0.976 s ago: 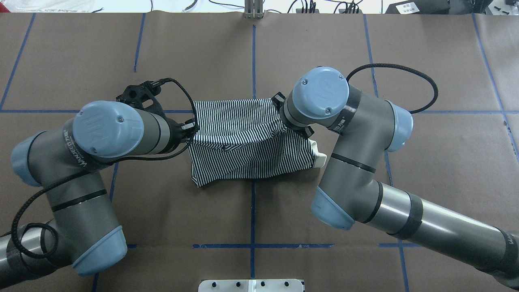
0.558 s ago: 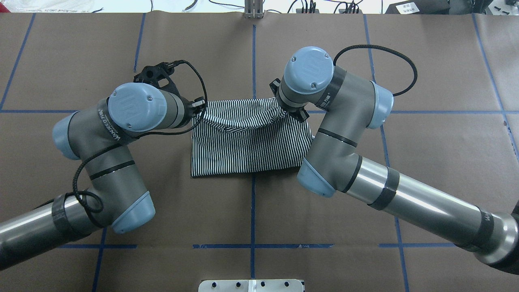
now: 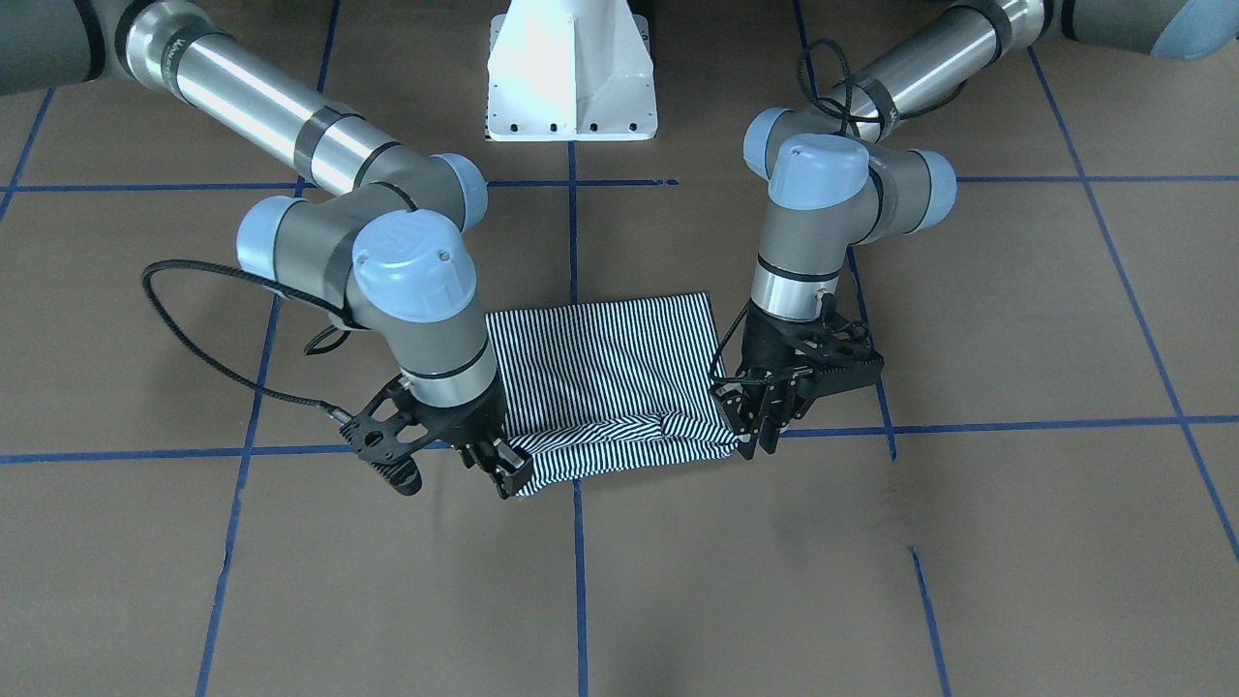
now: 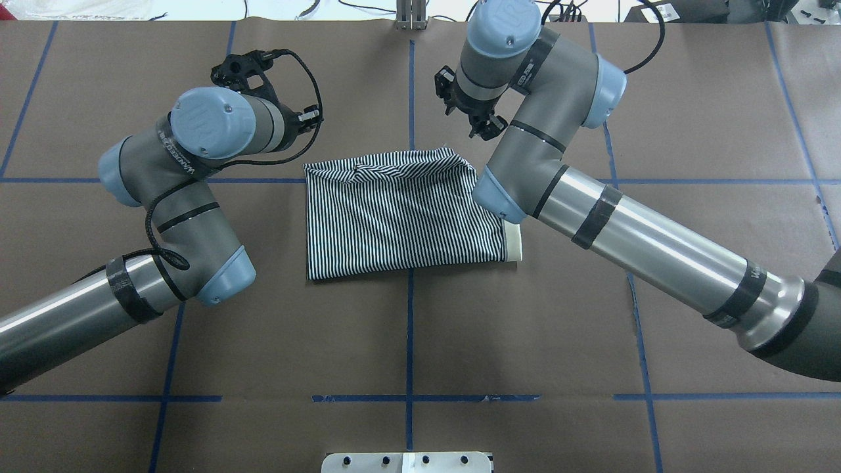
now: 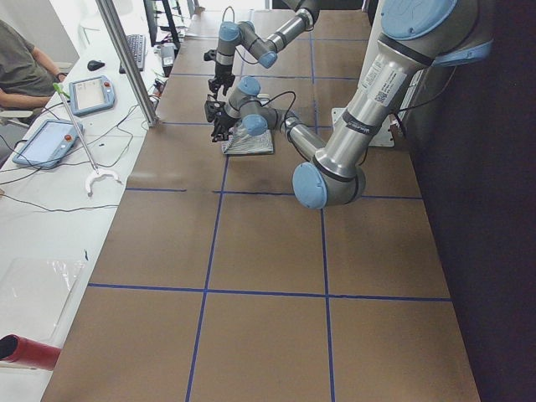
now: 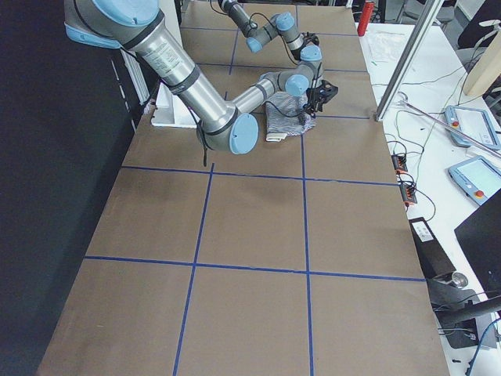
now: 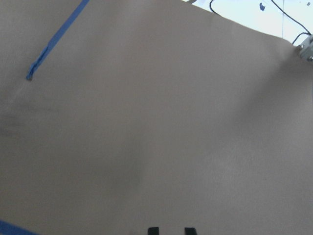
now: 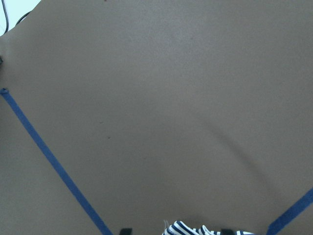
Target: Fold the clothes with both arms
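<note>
Just one folded striped shirt lies by left hand and right hand.

A folded striped shirt lies on the table between the right fingers and the left fingers.

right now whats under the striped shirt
Brown table paper and a blue tape line run beneath the shirt. A cream collar edge pokes out at its near right corner. Whatever else is folded underneath is covered.
</note>
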